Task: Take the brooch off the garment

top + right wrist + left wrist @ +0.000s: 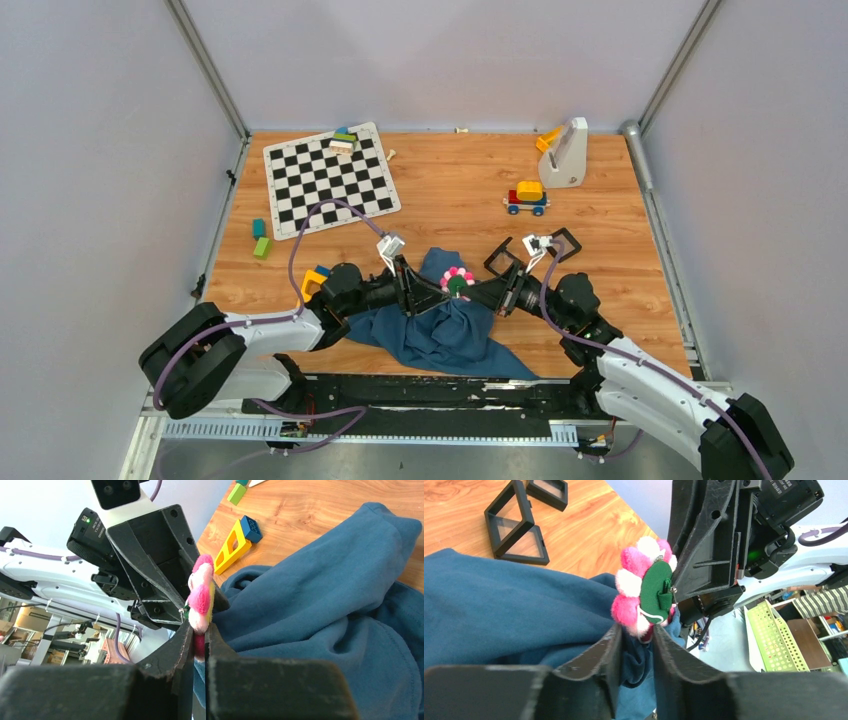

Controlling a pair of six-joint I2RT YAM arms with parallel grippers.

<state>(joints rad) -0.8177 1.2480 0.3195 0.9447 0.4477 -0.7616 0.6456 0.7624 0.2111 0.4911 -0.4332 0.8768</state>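
The teal-blue garment (440, 330) lies bunched at the near middle of the table. The pink and white flower brooch (458, 281) is held in the air above it, between my two grippers. My left gripper (638, 630) is opening just under the brooch (644, 590), whose green back and pin face this view. My right gripper (201, 627) is shut on the lower petals of the brooch (201, 592), with the garment (325, 590) to its right. In the top view the left gripper (425, 295) and right gripper (482, 290) meet head-on.
A chessboard (330, 180) with blocks on it lies at the back left. A toy car (526, 198) and a white stand (567, 152) are at the back right. Black square frames (503, 262) lie by the right arm. Small blocks (260, 238) lie at the left.
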